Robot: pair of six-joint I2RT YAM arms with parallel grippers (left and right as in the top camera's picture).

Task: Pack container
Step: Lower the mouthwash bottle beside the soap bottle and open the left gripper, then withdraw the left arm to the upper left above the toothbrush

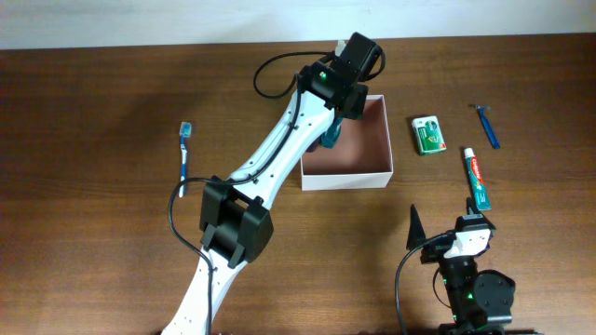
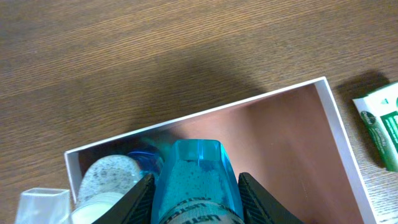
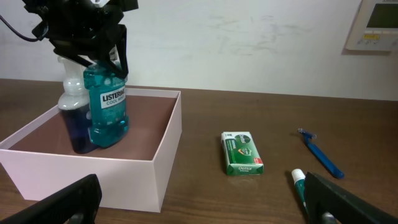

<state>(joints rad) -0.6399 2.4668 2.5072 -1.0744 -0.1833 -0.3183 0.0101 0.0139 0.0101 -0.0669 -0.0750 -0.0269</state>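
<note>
Surface (image 1: 93,93): brown wood grain, carrying everything here.
Left arm (image 1: 270,163): reaching from the near edge out over the container's left side.
Container (image 1: 349,177): sitting just right of centre towards the far side, white walls, pinkish-brown floor, open top.
Right arm (image 1: 475,293): sitting at the near right, well apart from the container.
Left jaws: partly open and clamping the mouthwash bottle from both sides, up near its top.
Right jaws: gaping fully wide and gripping nothing.
Mouthwash bottle (image 3: 107,106): teal, standing upright inside the container's left part; whether its base is touching the floor, I cannot tell.
Second bottle (image 3: 73,118): clear with dark blue liquid, standing right against the mouthwash bottle in the container.
Toothpaste tube (image 1: 477,177): lying right of the container.
Toothbrush (image 1: 185,154): lying well left of the container.
Green packet (image 1: 429,134): lying just right of the container.
Razor (image 1: 487,125): blue, lying far right.
</note>
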